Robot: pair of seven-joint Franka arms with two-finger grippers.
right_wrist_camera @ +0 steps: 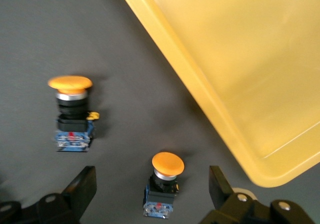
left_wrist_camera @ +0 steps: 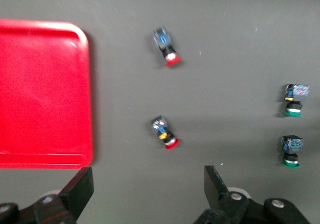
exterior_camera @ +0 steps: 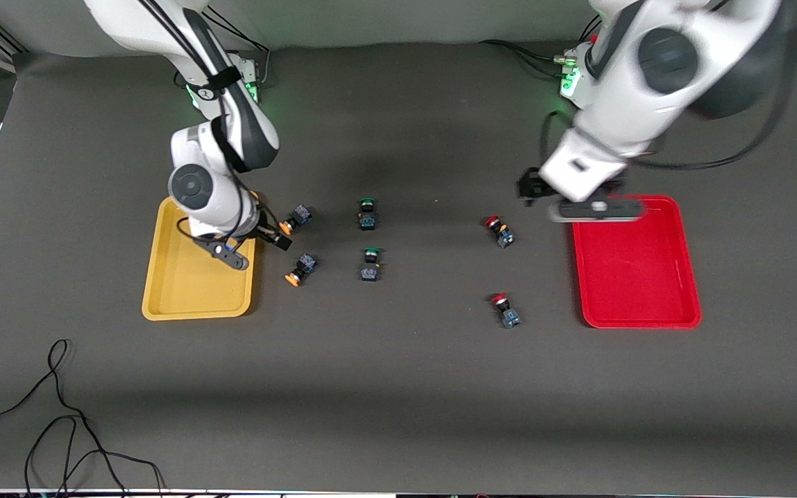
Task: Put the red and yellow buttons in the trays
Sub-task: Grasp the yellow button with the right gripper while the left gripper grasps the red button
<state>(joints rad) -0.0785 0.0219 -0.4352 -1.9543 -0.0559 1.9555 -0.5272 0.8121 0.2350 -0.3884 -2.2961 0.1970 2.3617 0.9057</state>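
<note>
Two yellow buttons lie beside the yellow tray (exterior_camera: 198,283): one (exterior_camera: 295,218) farther from the front camera, one (exterior_camera: 301,268) nearer. My right gripper (exterior_camera: 275,238) is open and low over them; in the right wrist view (right_wrist_camera: 150,189) its jaws stand on either side of the farther yellow button (right_wrist_camera: 162,186), not touching it, with the other one (right_wrist_camera: 72,114) and the tray (right_wrist_camera: 240,78) alongside. Two red buttons (exterior_camera: 499,231) (exterior_camera: 506,309) lie beside the red tray (exterior_camera: 637,270). My left gripper (exterior_camera: 530,188) is open and empty above the tray's corner; the left wrist view (left_wrist_camera: 147,186) shows both red buttons (left_wrist_camera: 165,133) (left_wrist_camera: 166,46) and the tray (left_wrist_camera: 42,93).
Two green-capped buttons (exterior_camera: 368,213) (exterior_camera: 370,264) lie mid-table between the yellow and red ones; they also show in the left wrist view (left_wrist_camera: 294,99) (left_wrist_camera: 291,150). A black cable (exterior_camera: 59,415) loops near the table's front edge at the right arm's end.
</note>
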